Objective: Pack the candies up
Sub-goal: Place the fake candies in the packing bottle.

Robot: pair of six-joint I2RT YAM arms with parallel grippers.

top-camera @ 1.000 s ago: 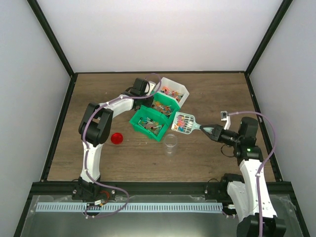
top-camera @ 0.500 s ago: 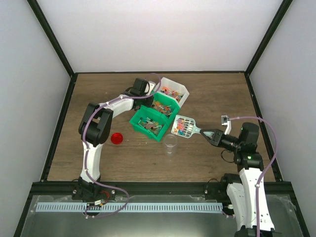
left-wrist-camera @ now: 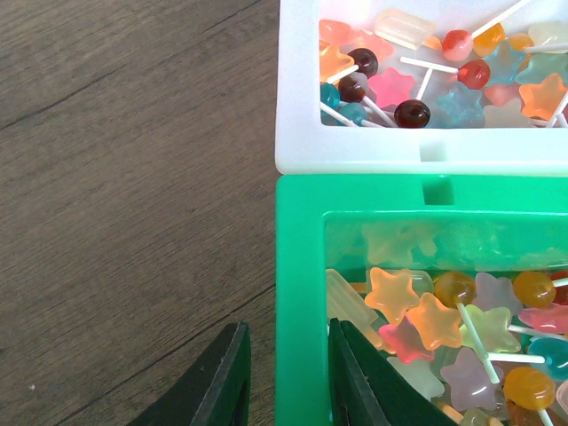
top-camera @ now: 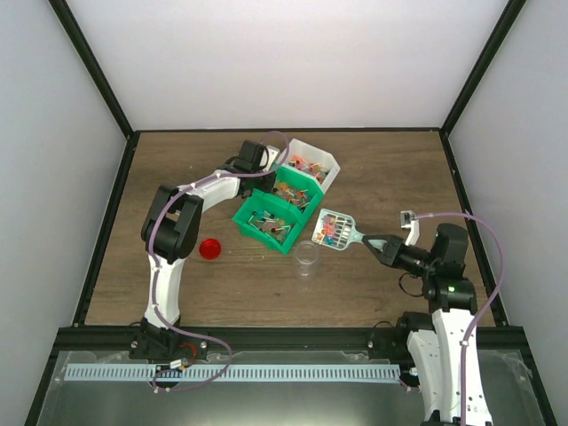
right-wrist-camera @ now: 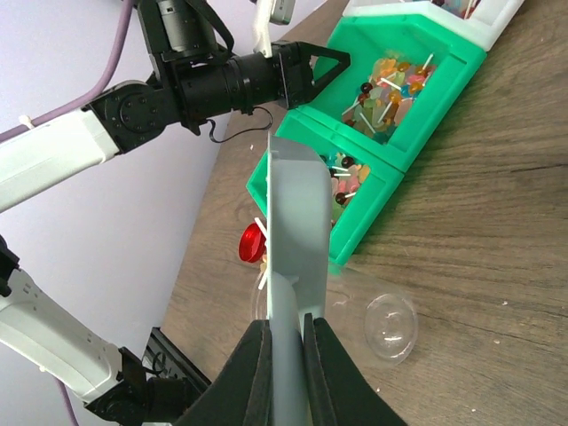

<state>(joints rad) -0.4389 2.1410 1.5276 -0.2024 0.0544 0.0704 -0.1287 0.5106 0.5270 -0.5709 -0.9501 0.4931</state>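
Observation:
The candies are small star and ball sweets on sticks; they fill the green bin (left-wrist-camera: 302,266) as a mixed heap (left-wrist-camera: 426,319) and the white bin (left-wrist-camera: 297,89). My left gripper (left-wrist-camera: 286,328) straddles the green bin's left wall, with a gap on the outer side. In the top view it (top-camera: 269,169) sits at the bins' far left. My right gripper (top-camera: 377,241) is shut on the handle of the pale blue-green scoop (top-camera: 335,227), which carries candies (top-camera: 327,231) just right of and above the clear cup (top-camera: 307,255). In the right wrist view the scoop (right-wrist-camera: 297,222) is edge-on and hides its load.
A round red lid (top-camera: 209,248) lies left of the cup. The stepped row of bins runs from the near green bin (top-camera: 244,219) back to the white one (top-camera: 330,160). The clear cup (right-wrist-camera: 390,327) stands empty near the green bin's corner.
My right arm has drawn back toward the near edge. The loaded scoop has shifted slightly nearer, beside the cup. The left arm and bins have not moved.

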